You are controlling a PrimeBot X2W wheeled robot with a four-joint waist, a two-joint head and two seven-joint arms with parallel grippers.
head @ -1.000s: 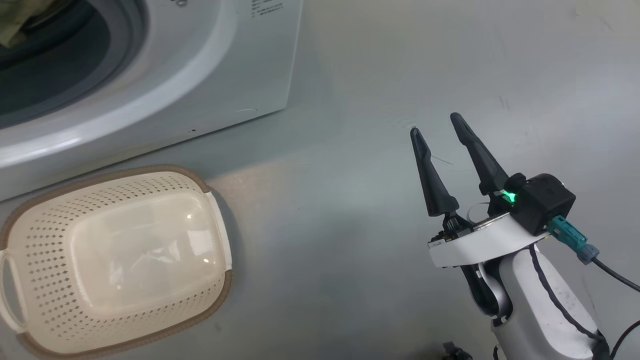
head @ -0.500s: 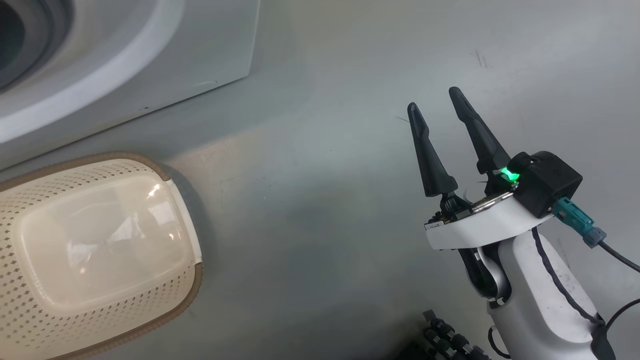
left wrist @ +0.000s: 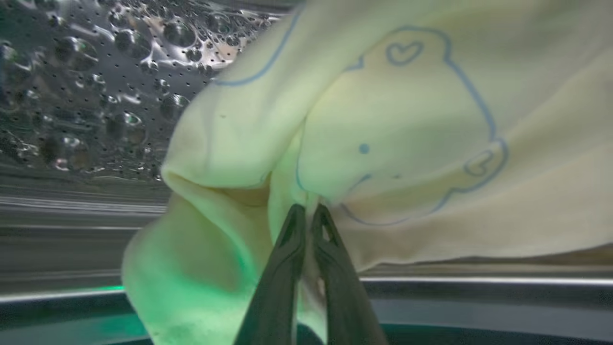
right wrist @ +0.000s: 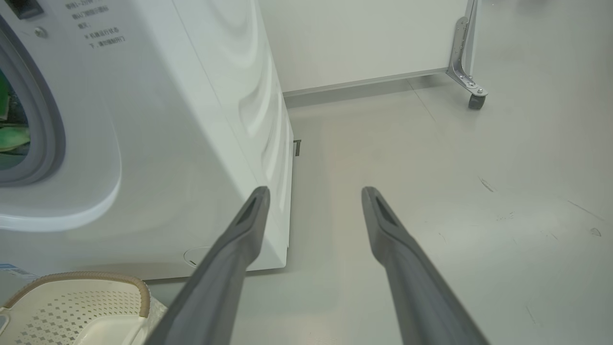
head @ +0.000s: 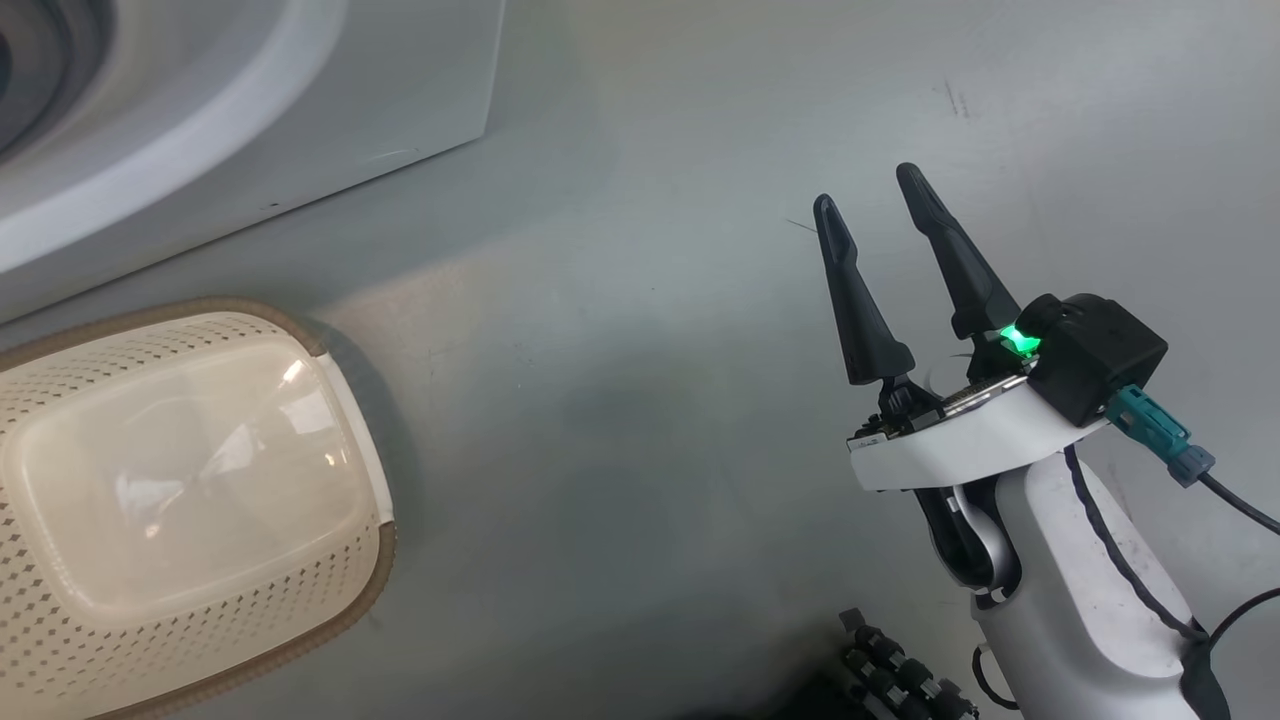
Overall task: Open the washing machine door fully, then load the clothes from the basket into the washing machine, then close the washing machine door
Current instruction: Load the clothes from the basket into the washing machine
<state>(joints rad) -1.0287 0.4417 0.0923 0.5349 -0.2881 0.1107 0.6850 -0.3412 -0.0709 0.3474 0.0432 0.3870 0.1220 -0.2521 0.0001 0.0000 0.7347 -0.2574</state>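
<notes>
Left hand point(left wrist: 306, 211) just clenched at the clothes point(left wrist: 407, 143) inside the washing machine point(head: 250, 120); right hand point(head: 864, 186) hung released beside it. Basket point(head: 60, 650) in front sat empty, so only closing up looked left.

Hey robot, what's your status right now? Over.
Left gripper shut, tips against cream garment in drum. Right gripper open, over floor. Basket empty. No obstruction seen.

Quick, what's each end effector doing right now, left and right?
Left end effector: shut, tips against the cream garment; whether it pinches the cloth cannot be told.
Right end effector: open, holding nothing.
</notes>
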